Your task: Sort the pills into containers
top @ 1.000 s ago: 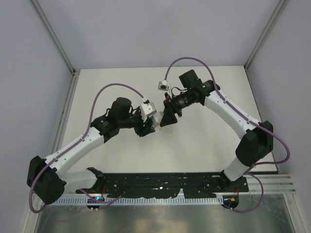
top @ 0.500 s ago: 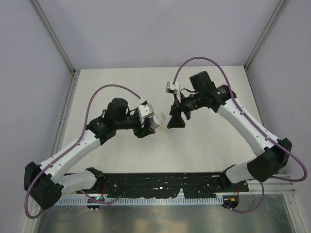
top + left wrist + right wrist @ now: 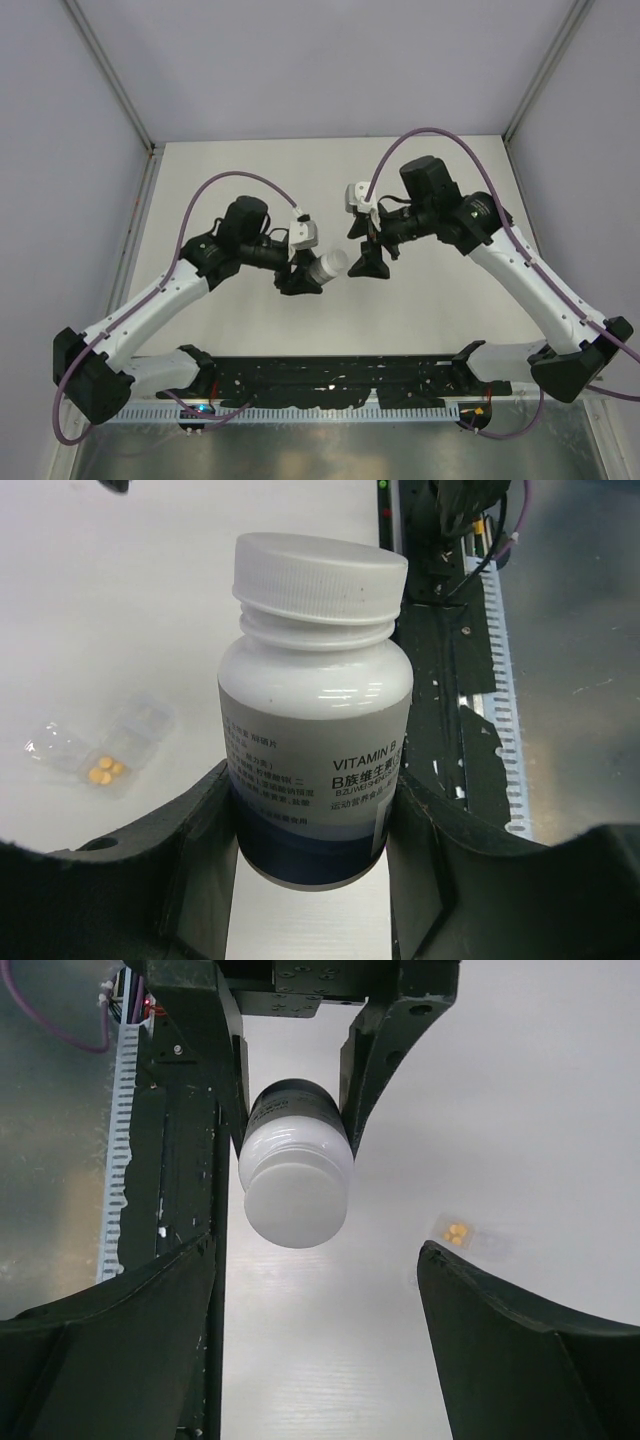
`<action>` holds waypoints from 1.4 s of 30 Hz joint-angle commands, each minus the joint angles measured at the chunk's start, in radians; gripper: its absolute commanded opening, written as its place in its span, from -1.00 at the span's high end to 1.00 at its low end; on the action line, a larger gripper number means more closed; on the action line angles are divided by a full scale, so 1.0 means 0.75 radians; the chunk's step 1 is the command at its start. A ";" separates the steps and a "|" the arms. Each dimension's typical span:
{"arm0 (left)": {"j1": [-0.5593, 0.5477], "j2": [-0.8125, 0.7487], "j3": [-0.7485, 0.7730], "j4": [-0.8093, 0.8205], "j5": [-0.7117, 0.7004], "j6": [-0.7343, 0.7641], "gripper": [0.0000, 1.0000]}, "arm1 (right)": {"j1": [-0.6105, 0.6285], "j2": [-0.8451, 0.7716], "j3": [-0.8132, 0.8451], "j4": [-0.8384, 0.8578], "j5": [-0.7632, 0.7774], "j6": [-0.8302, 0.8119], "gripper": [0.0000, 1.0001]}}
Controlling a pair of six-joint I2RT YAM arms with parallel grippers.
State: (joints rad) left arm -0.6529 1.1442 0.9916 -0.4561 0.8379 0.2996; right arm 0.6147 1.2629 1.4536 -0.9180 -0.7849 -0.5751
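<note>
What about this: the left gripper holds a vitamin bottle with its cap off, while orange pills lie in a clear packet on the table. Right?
Not quite. The left wrist view shows the white cap on the bottle. The left gripper does hold it, and the pills do lie in the packet.

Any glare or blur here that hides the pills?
Left wrist: bottle label sharp, orange pills in the packet small but distinct. Right wrist: the cap looks washed out, nearly blending with the table. Top external: evenly lit, pills too small to see.
</note>
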 commanded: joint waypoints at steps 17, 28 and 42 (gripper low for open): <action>0.003 0.051 0.093 -0.104 0.179 0.057 1.00 | 0.156 0.065 0.095 -0.011 0.093 -0.033 -0.45; 0.001 0.064 0.089 -0.081 0.182 0.042 1.00 | 0.164 0.071 0.066 0.013 0.085 -0.017 -0.14; 0.001 0.037 0.062 -0.081 0.118 0.085 1.00 | 0.160 0.098 0.050 -0.007 -0.007 0.008 0.50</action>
State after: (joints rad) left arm -0.6498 1.1954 1.0245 -0.5404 0.9340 0.3325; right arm 0.7338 1.3247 1.4818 -0.9489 -0.7395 -0.5835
